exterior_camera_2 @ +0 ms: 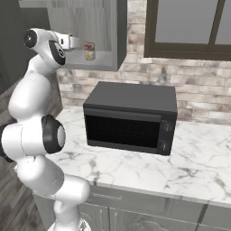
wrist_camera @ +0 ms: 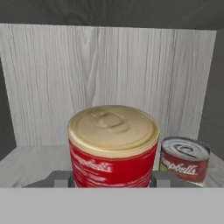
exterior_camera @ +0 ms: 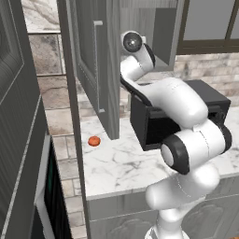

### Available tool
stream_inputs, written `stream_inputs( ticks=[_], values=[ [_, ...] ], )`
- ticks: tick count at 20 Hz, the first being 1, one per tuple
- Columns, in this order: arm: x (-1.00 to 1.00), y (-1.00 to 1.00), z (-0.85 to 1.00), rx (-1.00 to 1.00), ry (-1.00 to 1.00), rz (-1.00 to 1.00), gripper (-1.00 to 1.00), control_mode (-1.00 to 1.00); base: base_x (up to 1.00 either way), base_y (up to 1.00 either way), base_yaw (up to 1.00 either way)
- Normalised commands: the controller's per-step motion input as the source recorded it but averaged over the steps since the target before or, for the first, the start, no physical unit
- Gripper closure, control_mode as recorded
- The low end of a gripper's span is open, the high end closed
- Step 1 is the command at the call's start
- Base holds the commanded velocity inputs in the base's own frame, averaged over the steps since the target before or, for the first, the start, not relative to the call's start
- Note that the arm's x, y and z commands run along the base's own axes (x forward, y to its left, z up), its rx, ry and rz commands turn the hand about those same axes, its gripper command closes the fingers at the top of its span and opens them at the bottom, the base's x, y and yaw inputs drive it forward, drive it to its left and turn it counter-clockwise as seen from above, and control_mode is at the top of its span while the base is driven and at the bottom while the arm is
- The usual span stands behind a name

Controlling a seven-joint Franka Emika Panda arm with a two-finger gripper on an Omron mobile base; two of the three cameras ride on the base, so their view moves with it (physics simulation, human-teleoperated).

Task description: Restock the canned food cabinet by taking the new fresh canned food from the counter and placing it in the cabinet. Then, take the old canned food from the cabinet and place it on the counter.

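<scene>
The new fresh canned food (wrist_camera: pixel 113 148), with a gold lid and a red band on top, stands close between my fingertips (wrist_camera: pixel 61 179) inside the cabinet (wrist_camera: pixel 109 78). My gripper (wrist_camera: pixel 111 179) is shut on its sides. In the right base view the same yellow-and-red can (exterior_camera_2: pixel 90 52) sits at the end of my gripper (exterior_camera_2: pixel 85 47), low over the cabinet shelf (exterior_camera_2: pixel 106 65). The old canned food (wrist_camera: pixel 184 159), mostly red with a silver lid, stands on the shelf just behind and to the right. The counter (exterior_camera_2: pixel 135 169) lies below.
The cabinet door (exterior_camera: pixel 100 70) hangs open to the left of my arm. A black microwave (exterior_camera_2: pixel 131 117) sits on the counter under the cabinet. A small orange-red fruit (exterior_camera: pixel 94 141) lies on the counter (exterior_camera: pixel 121 163) near the door. A window (exterior_camera_2: pixel 189 22) is at the right.
</scene>
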Motion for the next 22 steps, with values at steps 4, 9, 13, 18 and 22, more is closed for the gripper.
stream_inputs(
  ticks=[4,9,13,18,22],
  values=[
    [-1.00,-0.42,0.36,0.00,-0.16,0.02,1.00,-1.00,0.00,0.00,0.00],
    [-1.00,-0.70,0.30,0.00,0.00,0.05,1.00,-1.00,0.00,0.00,0.00],
    [-1.00,-0.65,0.45,0.00,0.11,0.16,1.00,-1.00,0.00,0.00,0.00],
    [-1.00,-0.32,0.48,-0.10,0.20,0.28,1.00,-1.00,0.00,0.00,0.00],
    [-1.00,-0.35,-0.13,-0.13,0.23,0.34,1.00,-1.00,0.00,0.00,0.00]
  ],
)
